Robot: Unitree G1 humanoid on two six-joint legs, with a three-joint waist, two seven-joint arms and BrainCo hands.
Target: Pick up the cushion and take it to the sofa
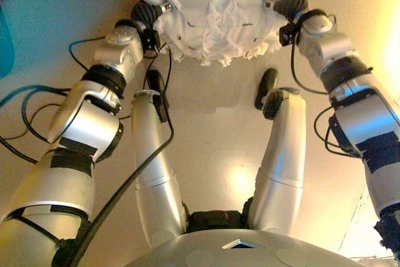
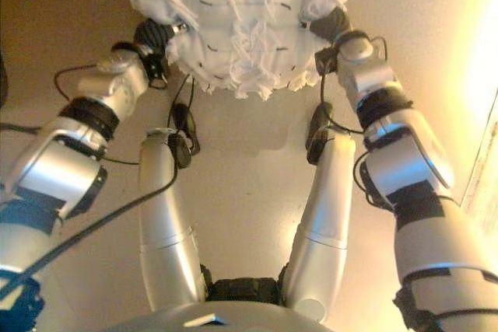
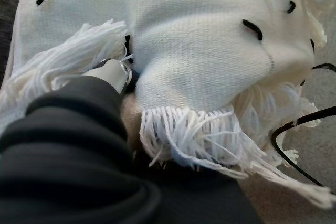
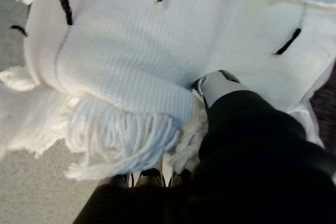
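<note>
Cushion held up off the floor in front of the robot, clamped between both hands, one at each side edge. Left wrist view, closest: left hand pressed into the cushion's edge, thumb on top, the other fingers buried under fringe, so the grip there cannot be told. Right wrist view: right hand likewise, thumb on the knit, a few finger ends peeking out below the fringe; curl not readable. Eye views show the dark wrist covers meeting the cushion, with a silver thumb tip but no other fingers. Cushion is white ribbed knit with short black dash stitches scattered over it, long white yarn fringe along the edges and a tufted strip down the middle. No writing or label visible.
</note>
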